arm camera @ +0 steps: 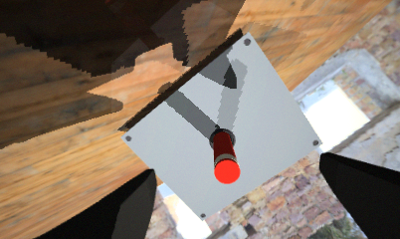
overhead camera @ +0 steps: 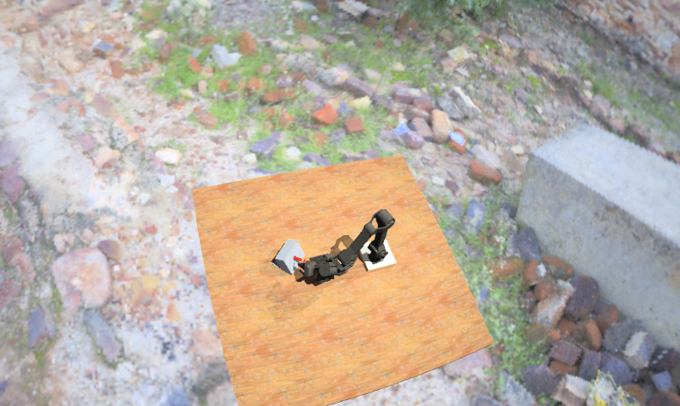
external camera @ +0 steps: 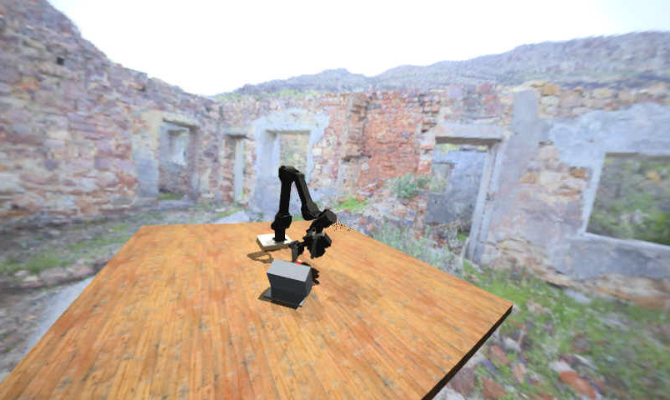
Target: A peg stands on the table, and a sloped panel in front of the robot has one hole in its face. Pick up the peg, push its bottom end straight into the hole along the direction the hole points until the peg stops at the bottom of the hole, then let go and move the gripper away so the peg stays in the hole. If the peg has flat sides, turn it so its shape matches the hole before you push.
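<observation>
The red round peg (overhead camera: 298, 259) (external camera: 299, 261) (arm camera: 227, 170) stands out of the hole in the grey sloped panel (overhead camera: 287, 255) (external camera: 288, 283) (arm camera: 275, 115). Its lower end is inside the dark-rimmed hole, and a grey band circles it near its bright red outer end. How deep it sits is hidden. My gripper (overhead camera: 300, 270) (external camera: 304, 257) (arm camera: 237, 168) is wide open in front of the panel. In the wrist view its two black fingers stand apart on either side of the peg's outer end, and neither touches it.
The wooden table (overhead camera: 343, 321) (external camera: 189, 322) carries the panel's block and the arm's white base plate (overhead camera: 384, 263) (external camera: 265, 242). Several small dark screws mark the panel's corners. Shadows of the arm fall on the table and the panel face.
</observation>
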`<state>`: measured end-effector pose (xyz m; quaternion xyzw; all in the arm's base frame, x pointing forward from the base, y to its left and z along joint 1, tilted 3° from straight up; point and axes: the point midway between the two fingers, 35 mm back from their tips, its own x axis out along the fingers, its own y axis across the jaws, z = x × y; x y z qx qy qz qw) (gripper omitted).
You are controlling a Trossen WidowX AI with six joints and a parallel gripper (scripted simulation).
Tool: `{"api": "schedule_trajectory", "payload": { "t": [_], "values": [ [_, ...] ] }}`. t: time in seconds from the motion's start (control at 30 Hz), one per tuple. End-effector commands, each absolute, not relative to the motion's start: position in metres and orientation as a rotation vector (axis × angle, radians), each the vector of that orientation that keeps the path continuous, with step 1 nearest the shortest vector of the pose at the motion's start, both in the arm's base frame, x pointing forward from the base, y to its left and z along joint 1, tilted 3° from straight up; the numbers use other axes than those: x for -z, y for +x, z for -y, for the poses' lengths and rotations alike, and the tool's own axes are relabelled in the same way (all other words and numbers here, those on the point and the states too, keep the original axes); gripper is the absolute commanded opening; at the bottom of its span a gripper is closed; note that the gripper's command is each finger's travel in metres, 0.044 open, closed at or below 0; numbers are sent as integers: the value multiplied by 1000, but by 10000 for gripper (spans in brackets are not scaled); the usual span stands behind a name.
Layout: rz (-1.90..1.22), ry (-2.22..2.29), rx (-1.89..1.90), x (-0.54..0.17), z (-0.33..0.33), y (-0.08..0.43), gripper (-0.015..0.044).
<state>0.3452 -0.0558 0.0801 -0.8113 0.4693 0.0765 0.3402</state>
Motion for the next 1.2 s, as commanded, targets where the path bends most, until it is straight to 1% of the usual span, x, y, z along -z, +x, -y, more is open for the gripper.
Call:
{"api": "schedule_trajectory", "payload": {
  "t": [0.0,1.17],
  "values": [
    [-1225,-2109,-197,-83,51,342,440],
    [-1218,-2122,-194,-102,16,318,440]
  ]
}}
